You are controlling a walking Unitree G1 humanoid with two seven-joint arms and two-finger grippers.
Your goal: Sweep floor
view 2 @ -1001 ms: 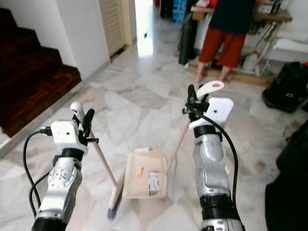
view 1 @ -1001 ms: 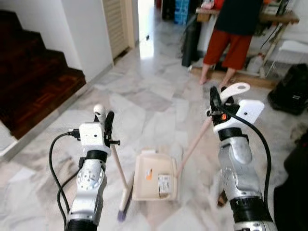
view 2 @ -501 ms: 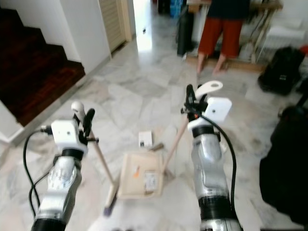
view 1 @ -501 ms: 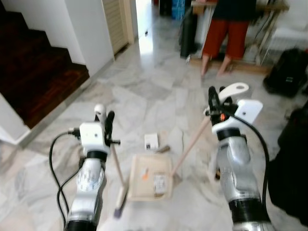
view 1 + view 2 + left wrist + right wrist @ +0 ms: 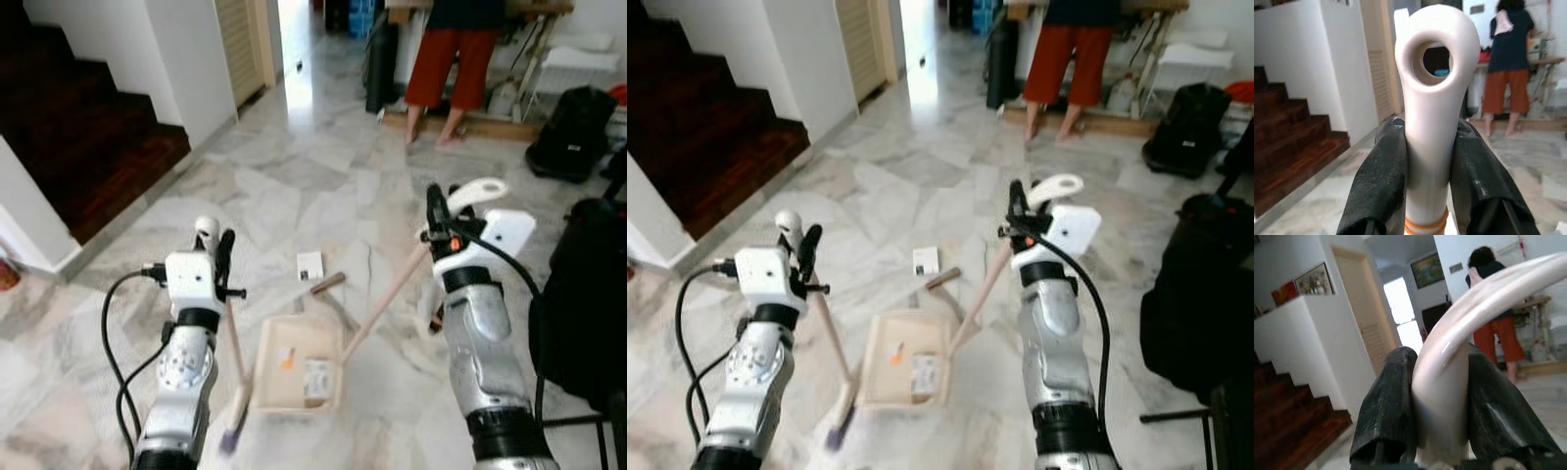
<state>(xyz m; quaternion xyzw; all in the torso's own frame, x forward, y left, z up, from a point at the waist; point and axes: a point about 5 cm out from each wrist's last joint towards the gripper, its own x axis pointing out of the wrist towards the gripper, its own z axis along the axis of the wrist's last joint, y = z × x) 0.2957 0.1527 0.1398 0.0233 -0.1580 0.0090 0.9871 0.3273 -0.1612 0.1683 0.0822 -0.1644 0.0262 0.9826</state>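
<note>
Broom [image 5: 235, 392] — left gripper [image 5: 214, 257], dustpan [image 5: 297, 375] — right gripper [image 5: 438, 211]

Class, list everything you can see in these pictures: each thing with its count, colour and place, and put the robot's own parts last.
Broom: one, pale handle, purple bristles, floor on the robot's left.
Dustpan: one, cream, on the floor between the arms, long pale handle.
Card: one, white, on the floor beyond the dustpan.
Brown stick: one, beside the card.
Floor: grey-white marble.
Staircase: one, dark wood, far left.
Person: one, red shorts, dark top, standing at a table at the back.
Black bags: two, on the right.
Left claw: black fingers shut on the broom handle top.
Right claw: black fingers shut on the dustpan handle top.
</note>
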